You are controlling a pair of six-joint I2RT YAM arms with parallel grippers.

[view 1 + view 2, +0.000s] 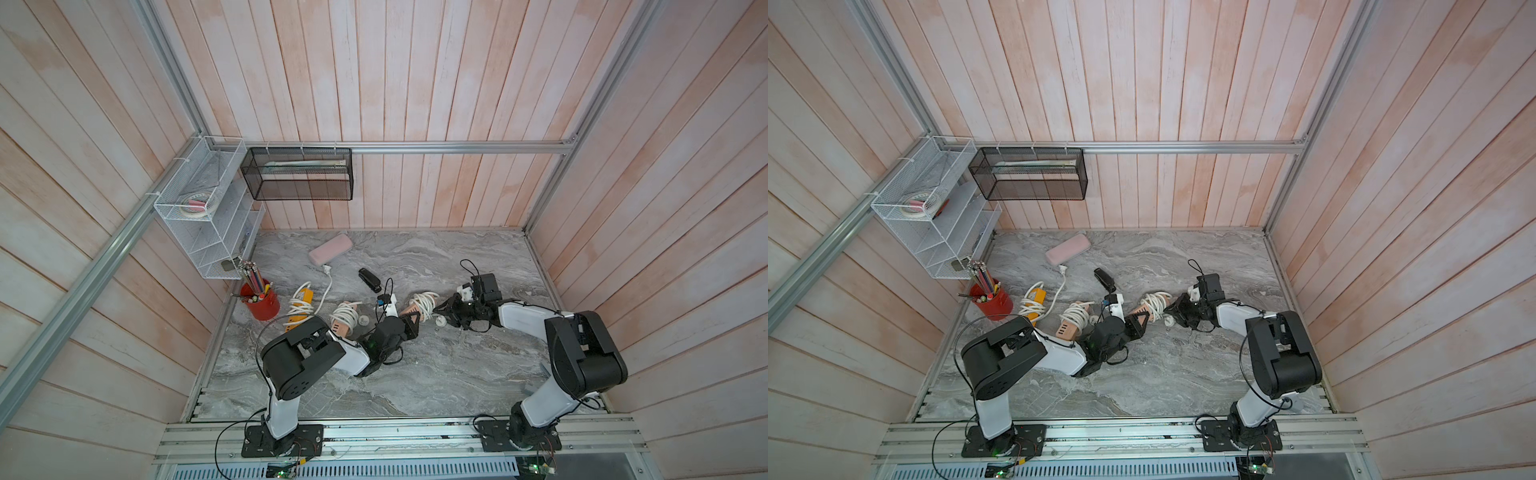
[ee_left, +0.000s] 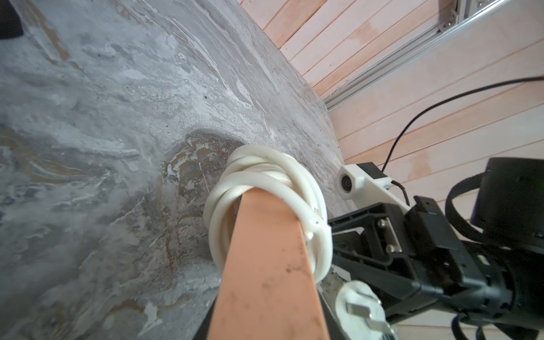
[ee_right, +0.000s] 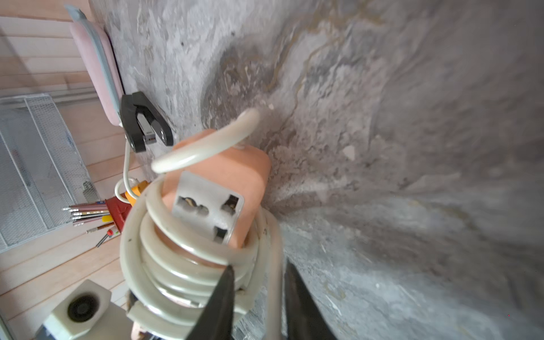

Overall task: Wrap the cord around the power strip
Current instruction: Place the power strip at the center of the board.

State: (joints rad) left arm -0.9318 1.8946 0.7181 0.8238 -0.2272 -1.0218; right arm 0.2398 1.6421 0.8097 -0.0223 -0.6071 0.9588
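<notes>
While the peach power strip (image 1: 415,312) sits near the middle of the table (image 1: 457,374) between the two arms, its white cord (image 1: 424,302) looped several times around it and the plug (image 1: 440,320) resting just beside it, the left gripper (image 1: 409,321) is clenched on one end of it. The right gripper (image 3: 259,272) stands released at the coils, its dark fingers (image 3: 223,297) apart with one strand running loose between them. Farther toward the left arm's side lie another wrapped peach strip (image 1: 345,318), a yellow strip (image 1: 301,305), a black stapler (image 1: 370,279) and a red pencil cup (image 1: 261,305).
</notes>
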